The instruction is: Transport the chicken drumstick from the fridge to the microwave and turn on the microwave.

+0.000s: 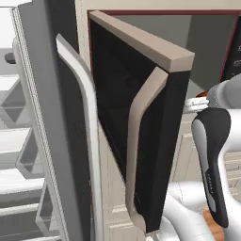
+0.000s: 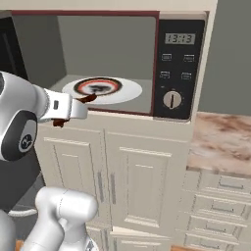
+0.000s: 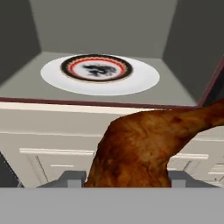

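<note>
My gripper (image 3: 127, 177) is shut on the chicken drumstick (image 3: 144, 144), a reddish-brown lumpy piece that sits between the fingertips in the hand view. In the right base view the hand (image 2: 68, 109) hovers just in front of the microwave (image 2: 112, 44), and the drumstick's dark tip (image 2: 89, 98) points inward at the sill. The microwave's black glass door (image 1: 117, 89) with its tan handle (image 1: 139, 127) stands swung open to the left. Inside, a white round plate (image 2: 130, 93) carries a small red-and-black-rimmed dish (image 2: 98, 87). The fridge door (image 1: 42, 108) is open at far left.
The microwave's control panel (image 2: 179, 68) with its knob (image 2: 171, 99) is right of the cavity. Cream cabinet doors (image 2: 122, 171) sit below the microwave. A marble counter (image 2: 220, 137) with drawers (image 2: 215, 206) lies to the right. White fridge shelves (image 1: 14, 141) show beside the fridge handle (image 1: 84, 103).
</note>
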### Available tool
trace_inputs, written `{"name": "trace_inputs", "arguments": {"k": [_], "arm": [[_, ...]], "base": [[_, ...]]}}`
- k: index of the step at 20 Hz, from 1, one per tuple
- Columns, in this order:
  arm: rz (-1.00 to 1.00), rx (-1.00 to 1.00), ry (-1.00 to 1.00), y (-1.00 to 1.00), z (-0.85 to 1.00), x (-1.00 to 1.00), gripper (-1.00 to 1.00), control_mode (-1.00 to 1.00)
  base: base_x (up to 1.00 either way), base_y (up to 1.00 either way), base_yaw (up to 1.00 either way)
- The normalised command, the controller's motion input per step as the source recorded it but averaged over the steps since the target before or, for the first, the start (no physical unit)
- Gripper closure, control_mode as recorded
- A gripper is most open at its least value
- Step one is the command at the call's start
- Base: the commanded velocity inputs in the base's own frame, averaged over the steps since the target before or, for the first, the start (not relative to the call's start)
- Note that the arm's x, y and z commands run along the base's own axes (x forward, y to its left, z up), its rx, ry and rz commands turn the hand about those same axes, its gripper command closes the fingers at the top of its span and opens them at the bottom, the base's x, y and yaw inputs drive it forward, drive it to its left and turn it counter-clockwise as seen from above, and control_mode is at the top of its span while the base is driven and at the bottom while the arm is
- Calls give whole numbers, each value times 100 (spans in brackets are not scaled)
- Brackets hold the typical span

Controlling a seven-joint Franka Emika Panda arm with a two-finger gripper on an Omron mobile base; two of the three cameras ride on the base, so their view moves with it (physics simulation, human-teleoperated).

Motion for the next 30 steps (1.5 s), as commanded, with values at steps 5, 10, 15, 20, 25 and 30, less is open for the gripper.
{"name": "trace_inputs", "arguments": {"k": [5,10,15,20,25,30], "arm": [[0,0,0,0,0,0,100,100],[0,0,0,0,0,0,100,100],[0,0,0,0,0,0,100,100],[0,0,0,0,0,0,100,100],[0,0,0,0,0,0,100,100],[0,0,0,0,0,0,100,100]], "base": [[0,-5,40],[-13,0,4],[-40,0,-3],[-25,0,-6],[0,0,-2],[0,0,0]]}}
